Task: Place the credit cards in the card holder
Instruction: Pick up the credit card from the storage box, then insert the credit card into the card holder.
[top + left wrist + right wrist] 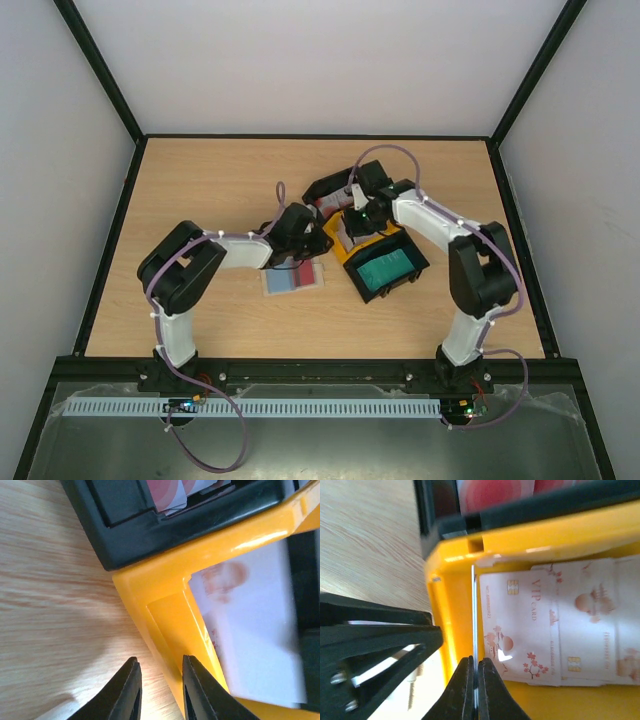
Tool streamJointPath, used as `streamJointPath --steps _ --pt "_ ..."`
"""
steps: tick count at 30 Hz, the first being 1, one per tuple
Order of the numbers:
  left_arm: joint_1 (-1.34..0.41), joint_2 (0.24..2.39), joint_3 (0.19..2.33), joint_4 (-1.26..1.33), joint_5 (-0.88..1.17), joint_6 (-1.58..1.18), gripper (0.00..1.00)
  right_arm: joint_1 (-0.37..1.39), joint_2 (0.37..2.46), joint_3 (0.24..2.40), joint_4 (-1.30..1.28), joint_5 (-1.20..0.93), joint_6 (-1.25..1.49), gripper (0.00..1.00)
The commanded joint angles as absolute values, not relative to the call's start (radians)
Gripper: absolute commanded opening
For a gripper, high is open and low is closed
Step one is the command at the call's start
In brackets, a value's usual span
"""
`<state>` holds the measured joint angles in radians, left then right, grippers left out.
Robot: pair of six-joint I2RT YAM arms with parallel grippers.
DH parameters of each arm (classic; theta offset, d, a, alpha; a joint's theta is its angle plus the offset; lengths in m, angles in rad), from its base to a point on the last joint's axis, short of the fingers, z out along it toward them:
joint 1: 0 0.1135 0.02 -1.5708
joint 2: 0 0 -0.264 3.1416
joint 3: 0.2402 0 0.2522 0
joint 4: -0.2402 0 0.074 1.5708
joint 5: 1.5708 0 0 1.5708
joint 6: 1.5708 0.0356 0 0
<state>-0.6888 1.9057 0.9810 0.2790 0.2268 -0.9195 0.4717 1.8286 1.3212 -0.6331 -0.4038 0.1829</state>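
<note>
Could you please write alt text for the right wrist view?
The right gripper is shut on a thin white credit card seen edge-on, by the left wall of the tray's yellow compartment. More white cards with red designs lie flat inside it; wooden table shows at left.

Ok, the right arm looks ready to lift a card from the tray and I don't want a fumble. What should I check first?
1. Right gripper shut on the card by its edge: ok.
2. Single card pinched; other cards lie flat in the tray: ok.
3. Left gripper bracing the tray wall: cannot tell; its jaws stand slightly apart at the wall.
4. Card holder open and reachable: cannot tell; the left arm overhangs it.
5. Room between the two grippers: not ok; both crowd the tray.
</note>
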Motion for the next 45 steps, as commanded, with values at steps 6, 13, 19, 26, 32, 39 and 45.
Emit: streamJointPath --steps 6,13,19,26,32,39,45 --pt "-0.685 1.742 0.921 0.216 0.155 -0.877 0.35 0.476 1.568 1.276 -0.538 -0.350 0.262 0.02" --pt "-0.686 1.566 0.861 0.261 0.142 -0.905 0.57 0.461 1.431 1.146 -0.367 -0.416 0.431 0.02" --pt "-0.689 1.472 0.845 0.321 0.207 -0.954 0.76 0.370 1.337 1.000 -0.173 -0.607 0.602 0.02" --pt "-0.700 1.544 0.927 0.371 0.307 -0.998 0.83 0.258 1.266 0.835 0.122 -0.888 0.804 0.02" --pt "-0.709 1.610 0.983 0.433 0.362 -1.036 0.81 0.236 1.244 0.766 0.227 -0.966 0.876 0.02" --pt "-0.710 1.679 1.030 0.503 0.422 -1.089 0.61 0.228 1.225 0.737 0.255 -1.015 0.875 0.05" --pt "-0.710 1.709 1.048 0.582 0.480 -1.147 0.28 0.226 1.241 0.707 0.341 -1.022 0.949 0.06"
